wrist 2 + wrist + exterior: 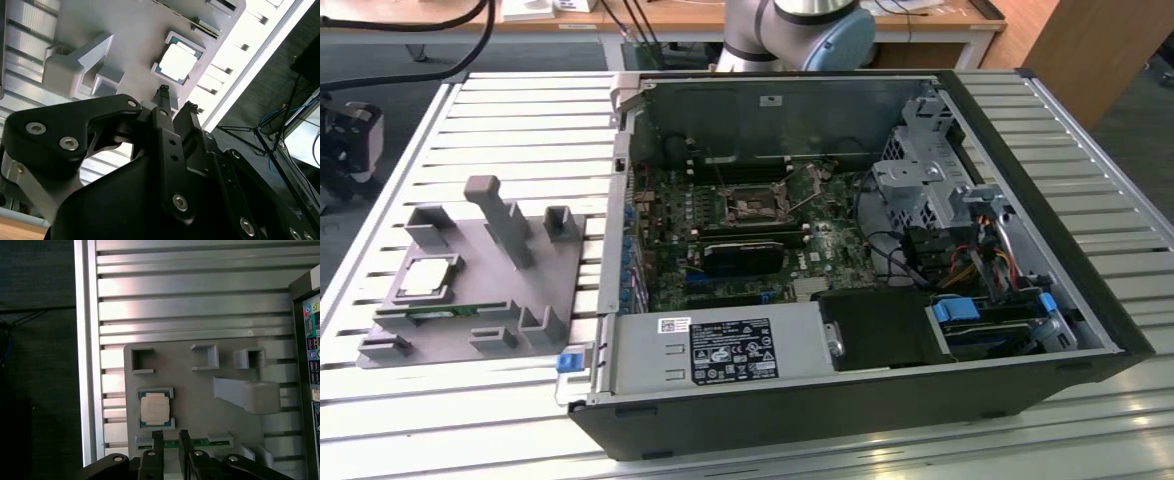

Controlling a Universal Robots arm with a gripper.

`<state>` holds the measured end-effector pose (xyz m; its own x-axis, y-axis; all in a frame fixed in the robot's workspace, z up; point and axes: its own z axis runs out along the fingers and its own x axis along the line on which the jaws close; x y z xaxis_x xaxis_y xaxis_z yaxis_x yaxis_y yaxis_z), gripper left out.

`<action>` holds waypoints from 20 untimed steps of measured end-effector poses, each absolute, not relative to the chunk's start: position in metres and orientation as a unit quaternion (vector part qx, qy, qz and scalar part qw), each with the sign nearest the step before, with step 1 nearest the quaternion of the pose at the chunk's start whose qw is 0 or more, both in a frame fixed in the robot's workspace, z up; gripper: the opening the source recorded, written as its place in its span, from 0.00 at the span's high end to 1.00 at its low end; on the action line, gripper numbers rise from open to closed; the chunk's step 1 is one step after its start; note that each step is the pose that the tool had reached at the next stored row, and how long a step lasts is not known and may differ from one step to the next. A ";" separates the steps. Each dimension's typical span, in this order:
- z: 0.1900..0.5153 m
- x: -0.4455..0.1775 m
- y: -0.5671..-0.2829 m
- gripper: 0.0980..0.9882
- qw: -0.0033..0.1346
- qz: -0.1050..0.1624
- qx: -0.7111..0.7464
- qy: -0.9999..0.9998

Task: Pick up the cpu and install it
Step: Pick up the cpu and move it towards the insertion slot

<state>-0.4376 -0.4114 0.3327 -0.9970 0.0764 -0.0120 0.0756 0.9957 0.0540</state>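
The cpu [427,275] is a small square chip with a pale metal top, lying flat in a recess of the grey fixture [487,265] at the exterior view's left. Both wrist views look down on the cpu [154,408] [177,62]. My gripper [170,434] [176,98] hangs above the fixture [200,405], just off one edge of the chip and apart from it. Its two black fingers stand a small gap apart, open, with nothing between them. The dark motherboard socket [754,207] sits inside the open computer case [854,410].
A green memory stick [195,442] [447,312] lies in a slot of the fixture beside the chip. Grey posts [500,215] rise from the fixture. The slatted aluminium table [520,130] ends close to the fixture [85,365]. The arm's base [794,30] stands behind the case.
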 end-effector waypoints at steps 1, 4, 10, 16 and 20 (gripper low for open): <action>0.332 -0.438 -0.412 0.78 0.007 0.027 0.038 0.999; 0.329 -0.438 -0.413 0.65 0.006 0.027 0.038 0.999; 0.323 -0.438 -0.413 0.39 0.006 0.027 0.038 0.999; 0.317 -0.438 -0.414 0.32 0.005 0.027 0.038 0.999; 0.313 -0.438 -0.414 0.32 0.005 0.027 0.038 0.999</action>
